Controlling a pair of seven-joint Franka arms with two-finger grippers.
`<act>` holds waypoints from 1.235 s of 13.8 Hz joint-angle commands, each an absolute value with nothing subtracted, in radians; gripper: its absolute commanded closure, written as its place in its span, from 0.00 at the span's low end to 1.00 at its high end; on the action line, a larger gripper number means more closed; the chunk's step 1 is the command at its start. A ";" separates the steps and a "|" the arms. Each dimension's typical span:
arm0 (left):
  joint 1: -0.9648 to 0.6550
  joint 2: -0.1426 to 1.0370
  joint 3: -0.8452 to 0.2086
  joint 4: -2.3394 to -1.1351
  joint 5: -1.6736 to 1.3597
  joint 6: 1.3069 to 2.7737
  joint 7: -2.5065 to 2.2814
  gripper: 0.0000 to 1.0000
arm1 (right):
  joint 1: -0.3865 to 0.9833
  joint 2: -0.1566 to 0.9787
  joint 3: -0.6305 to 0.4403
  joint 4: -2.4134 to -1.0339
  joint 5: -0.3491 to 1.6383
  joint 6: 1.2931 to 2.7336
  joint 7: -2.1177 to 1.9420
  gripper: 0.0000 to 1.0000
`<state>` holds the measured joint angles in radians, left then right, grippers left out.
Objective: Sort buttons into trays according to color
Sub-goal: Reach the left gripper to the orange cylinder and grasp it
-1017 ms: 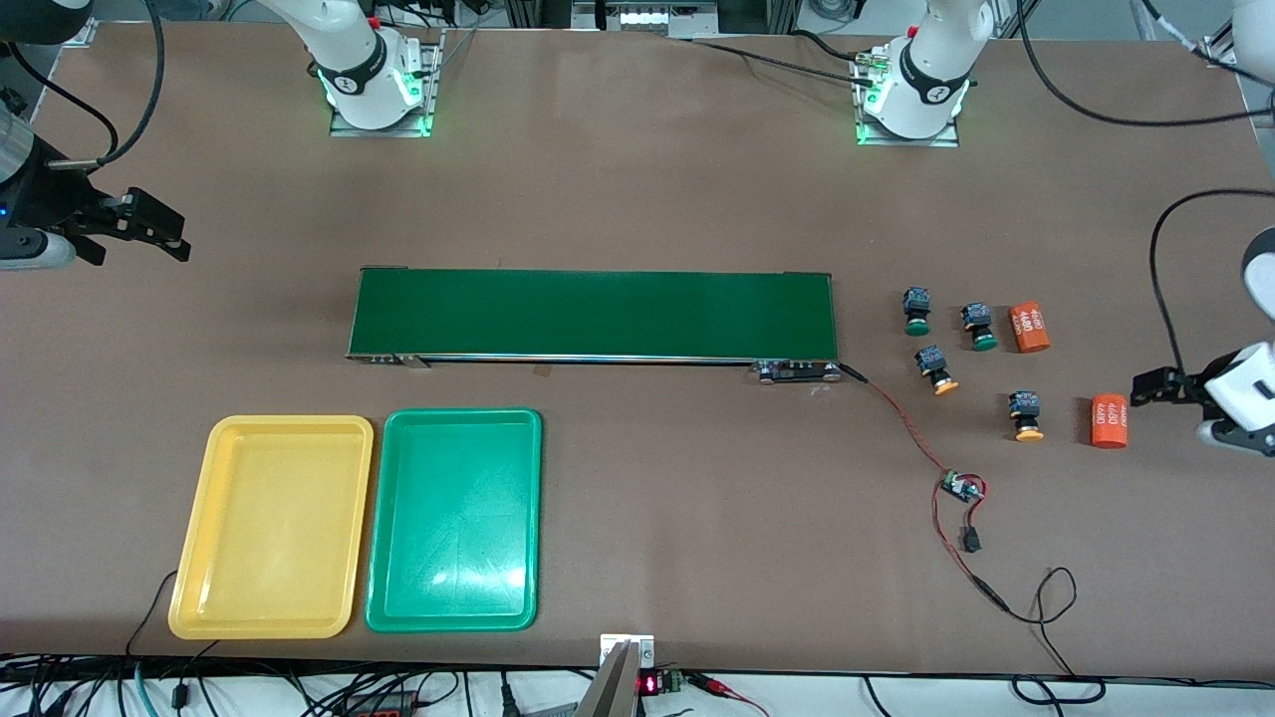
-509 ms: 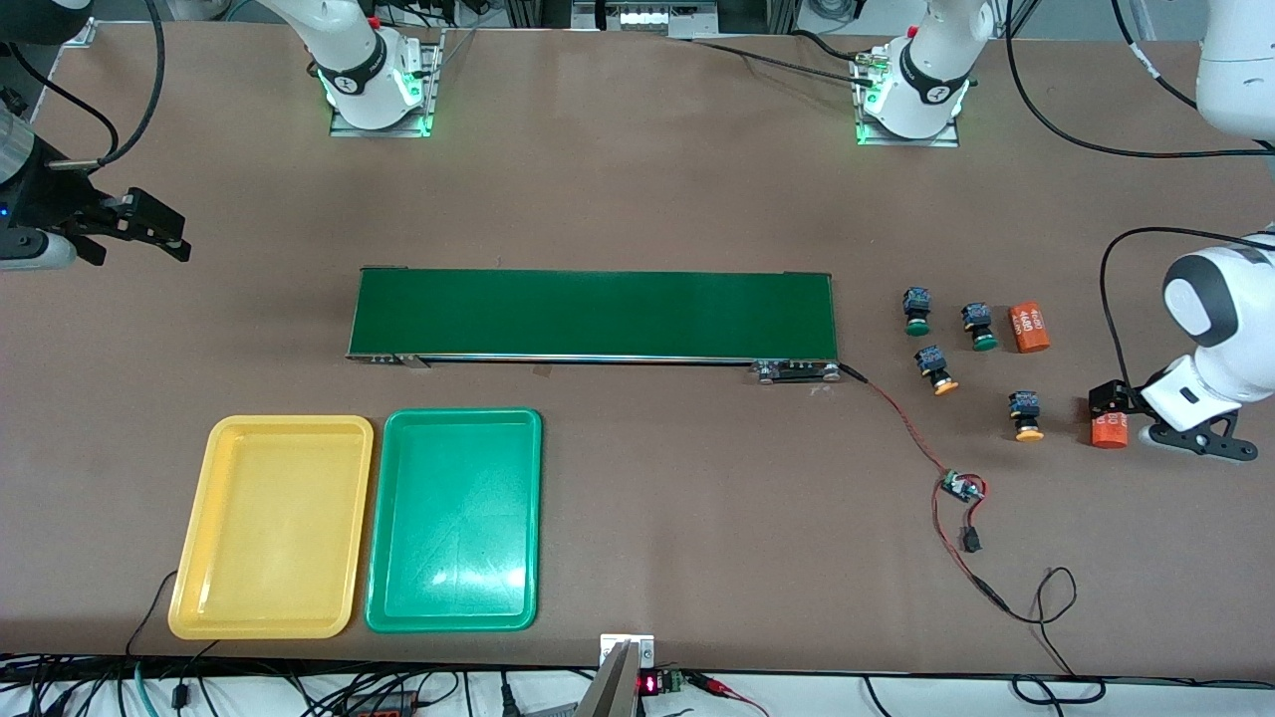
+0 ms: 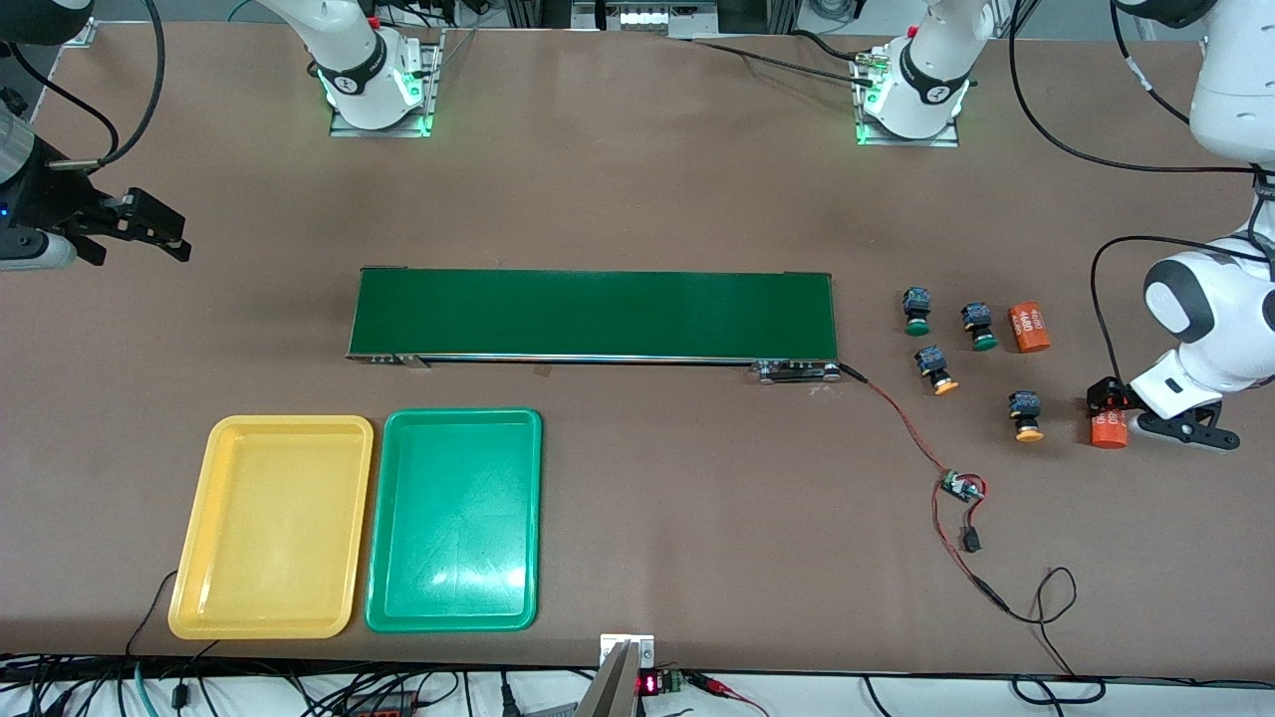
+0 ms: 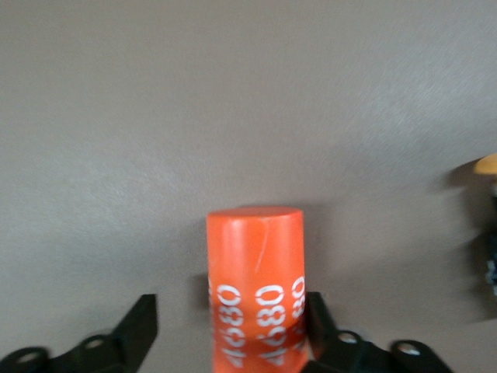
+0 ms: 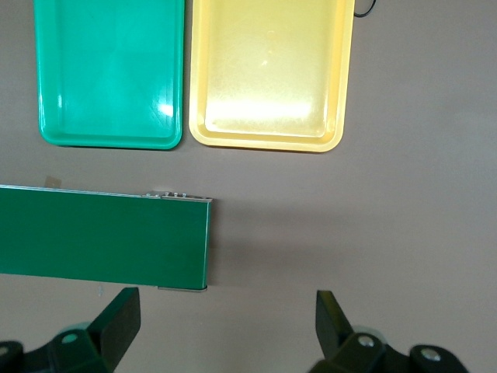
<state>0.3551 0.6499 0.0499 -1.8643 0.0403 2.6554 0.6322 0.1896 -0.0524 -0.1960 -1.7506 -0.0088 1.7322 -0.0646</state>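
Two green-capped buttons (image 3: 916,311) (image 3: 979,329) and two orange-capped buttons (image 3: 936,368) (image 3: 1026,416) lie at the left arm's end of the table. Beside the nearest orange-capped one lies an orange cylinder (image 3: 1108,430) (image 4: 255,272) with white numerals. My left gripper (image 3: 1108,416) (image 4: 231,311) straddles that cylinder: one finger touches it, the other stands apart, so it is open. An orange cap (image 4: 488,164) shows at the edge of the left wrist view. The yellow tray (image 3: 269,526) (image 5: 268,70) and green tray (image 3: 453,518) (image 5: 109,70) hold nothing. My right gripper (image 3: 177,234) (image 5: 227,307) waits open in the air at its own end of the table.
A long dark-green conveyor belt (image 3: 593,314) (image 5: 101,237) crosses the middle of the table. A second orange cylinder (image 3: 1029,328) lies beside the green-capped buttons. A small circuit board (image 3: 961,488) with red and black wires lies nearer the front camera.
My left gripper has moved in over the orange cylinder and come down around it, and its fingers have narrowed. The right arm has not moved.
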 commanded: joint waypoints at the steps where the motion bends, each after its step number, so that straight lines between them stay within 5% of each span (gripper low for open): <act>1: 0.367 0.652 0.032 -1.862 0.054 2.665 0.650 0.72 | 0.193 -0.067 -0.193 -1.766 -0.011 1.743 -0.051 0.00; 9: 0.374 0.565 -0.032 -1.827 0.055 2.531 0.736 0.80 | 0.193 -0.064 -0.193 -1.766 -0.011 1.743 -0.051 0.00; 14: 0.368 0.522 -0.110 -1.685 0.051 2.116 0.862 0.81 | 0.193 -0.064 -0.193 -1.766 -0.009 1.743 -0.051 0.00; 17: 0.368 0.519 -0.179 -1.641 0.045 2.011 1.009 0.86 | 0.192 -0.064 -0.193 -1.767 -0.009 1.743 -0.051 0.00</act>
<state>0.3574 0.5134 -0.1286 -1.6716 0.0405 2.0743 0.9040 0.1897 -0.0503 -0.1960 -1.7507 -0.0088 1.7322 -0.0646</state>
